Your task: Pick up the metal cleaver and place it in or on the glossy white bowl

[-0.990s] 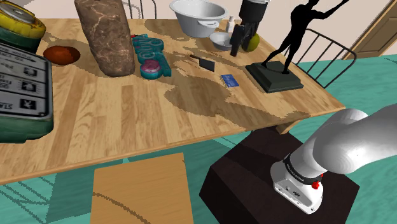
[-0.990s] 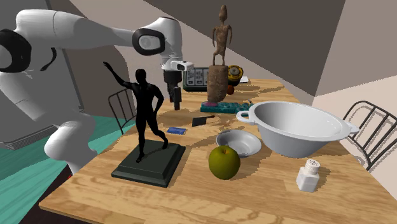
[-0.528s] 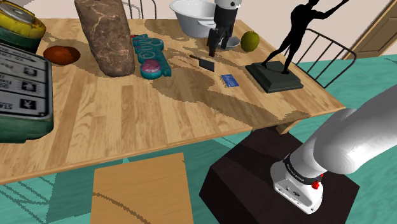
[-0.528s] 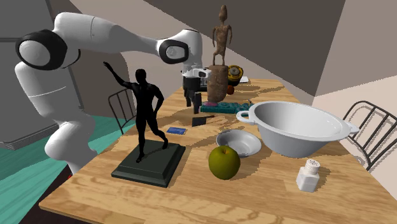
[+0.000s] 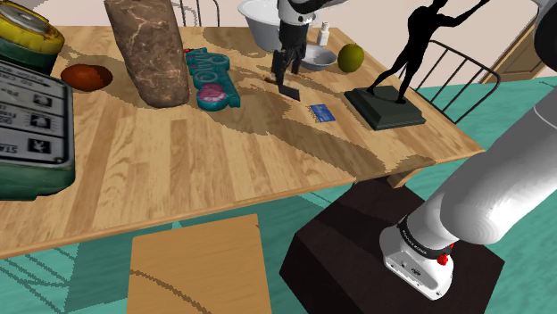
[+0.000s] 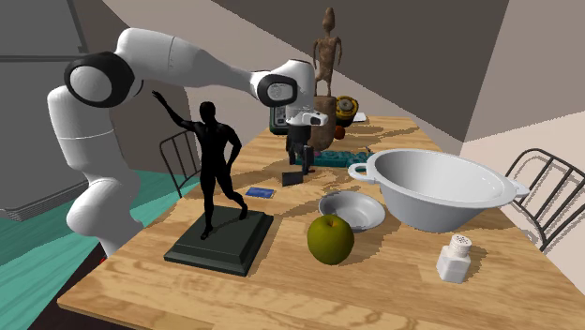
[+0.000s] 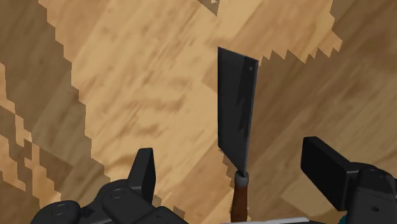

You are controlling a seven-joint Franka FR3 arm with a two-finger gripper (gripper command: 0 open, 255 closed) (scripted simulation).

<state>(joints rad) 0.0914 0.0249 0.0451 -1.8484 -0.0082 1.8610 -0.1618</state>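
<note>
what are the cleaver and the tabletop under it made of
Cleaver: the blade is a flat dark grey slab with faint lighter streaks, so likely metal with a dull finish. The handle is reddish brown, probably wood, though little of it shows.
Table: light brown with grain lines and plank seams, so it looks like wood with a smooth, fairly matte surface.

The end effector [image 5: 284, 73] has swung across the counter [image 5: 178, 152] from beside the apple [image 5: 350, 58] to above the cleaver [image 7: 236, 108], seemingly lower, its fingers now straddling the handle.
</note>
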